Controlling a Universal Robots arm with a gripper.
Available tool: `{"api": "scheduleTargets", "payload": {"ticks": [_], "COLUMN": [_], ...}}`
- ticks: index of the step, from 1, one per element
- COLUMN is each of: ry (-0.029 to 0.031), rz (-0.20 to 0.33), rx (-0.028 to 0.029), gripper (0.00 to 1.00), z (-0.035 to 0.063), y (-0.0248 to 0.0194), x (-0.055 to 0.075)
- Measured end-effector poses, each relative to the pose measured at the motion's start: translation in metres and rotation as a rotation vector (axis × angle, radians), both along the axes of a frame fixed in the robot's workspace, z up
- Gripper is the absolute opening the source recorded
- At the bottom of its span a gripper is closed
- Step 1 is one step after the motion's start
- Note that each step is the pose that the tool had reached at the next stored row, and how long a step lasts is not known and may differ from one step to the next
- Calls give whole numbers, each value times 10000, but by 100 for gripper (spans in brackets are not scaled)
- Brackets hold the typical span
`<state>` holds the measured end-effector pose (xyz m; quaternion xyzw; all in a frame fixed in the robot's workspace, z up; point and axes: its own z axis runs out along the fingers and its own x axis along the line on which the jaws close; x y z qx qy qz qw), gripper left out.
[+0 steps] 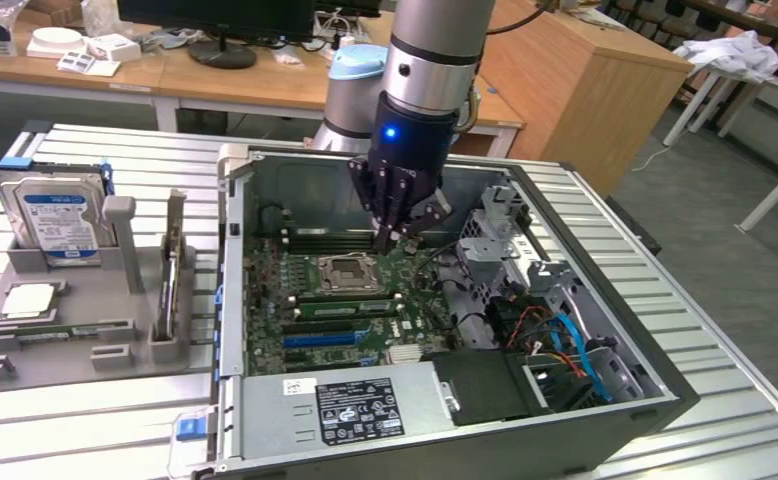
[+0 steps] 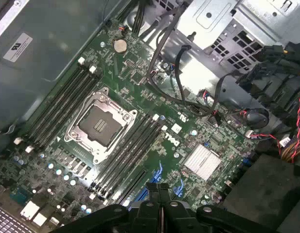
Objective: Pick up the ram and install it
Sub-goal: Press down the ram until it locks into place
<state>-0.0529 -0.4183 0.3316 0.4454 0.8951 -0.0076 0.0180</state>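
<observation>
**Gripper closed and empty above the motherboard; ram in its rack**

From the exterior view's left: the hard drive (image 1: 50, 215) stands in the grey rack (image 1: 56, 350), and the ram (image 1: 172, 265) stands on edge in that rack's holder, well apart from the arm. Inside the open computer case (image 1: 656, 390), the gripper (image 1: 392, 238) hangs with fingers shut on nothing, well above the motherboard (image 2: 140, 77) near the CPU socket (image 2: 98, 124). Judgement: a good install needs the stick square over one memory slot (image 2: 132, 153).

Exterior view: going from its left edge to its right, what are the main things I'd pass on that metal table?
Hard drive with blue label → upright green ram in the grey holder → empty processor socket on the motherboard → the arm's closed fingers above the memory slots → bundle of cables in the computer case.
</observation>
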Motion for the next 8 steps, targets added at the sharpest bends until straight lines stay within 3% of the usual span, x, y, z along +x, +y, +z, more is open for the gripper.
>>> {"api": "scheduleTargets", "payload": {"ticks": [3,8], "ry": [40,51], "rz": [-2,3], "rx": [-1,0], "gripper": [11,11], "z": [-2,-4], "y": [0,0], "x": [-1,0]}}
